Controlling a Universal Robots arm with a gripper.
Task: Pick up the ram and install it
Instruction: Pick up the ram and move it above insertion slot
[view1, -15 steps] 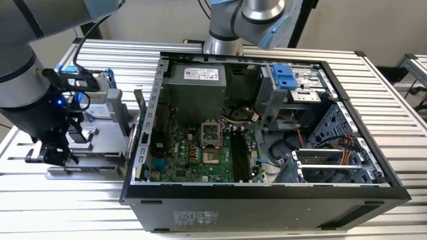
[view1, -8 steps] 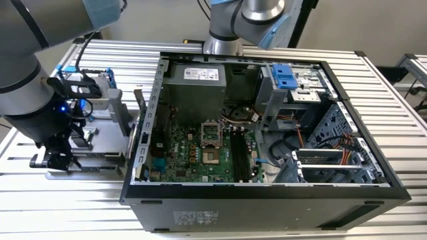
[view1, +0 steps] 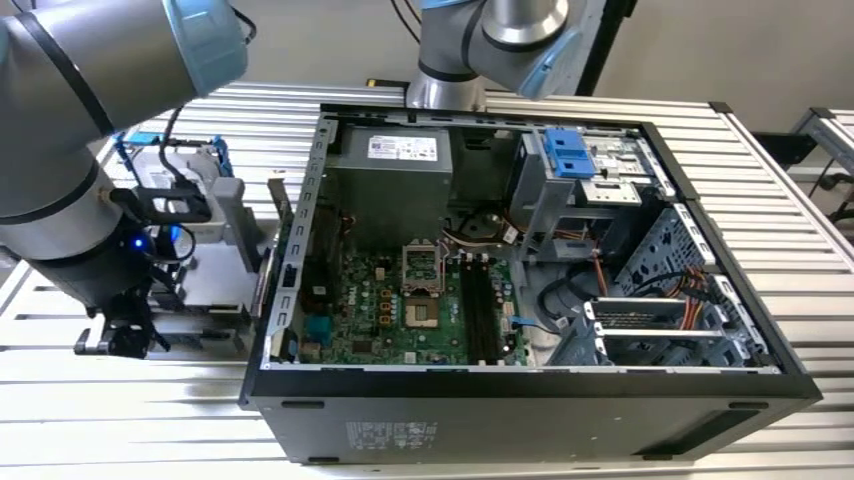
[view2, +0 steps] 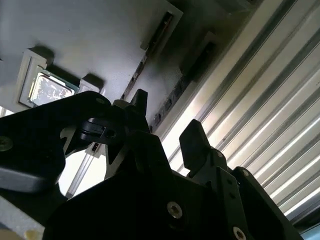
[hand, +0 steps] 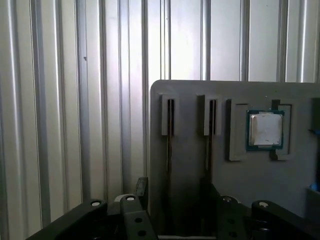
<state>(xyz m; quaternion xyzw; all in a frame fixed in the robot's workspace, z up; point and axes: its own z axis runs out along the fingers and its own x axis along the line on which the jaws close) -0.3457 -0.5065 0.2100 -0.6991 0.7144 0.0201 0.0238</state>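
Two ram sticks stand on edge in narrow slots of a grey holder tray (hand: 190, 100). In the first wrist view one ram (hand: 170, 122) lies in line with the gap of my gripper (hand: 175, 195) and the other ram (hand: 212, 122) is beside it. The second wrist view shows the same ram edge (view2: 154, 46) beyond my gripper (view2: 167, 120). Both black fingers (view2: 195, 137) are apart and hold nothing, a short way off the tray. In the exterior view my gripper (view1: 127, 335) hangs low at the exterior view's left of the computer case (view1: 534, 400).
A square silver processor chip (hand: 265, 129) sits in a tray pocket beside the ram slots. A hard drive in a blue bracket (view1: 180, 165) stands at the tray. Inside the open case lie the motherboard (view1: 387, 300) and its black memory slots (view1: 477, 310). Ribbed metal table (view1: 107, 420) all around.
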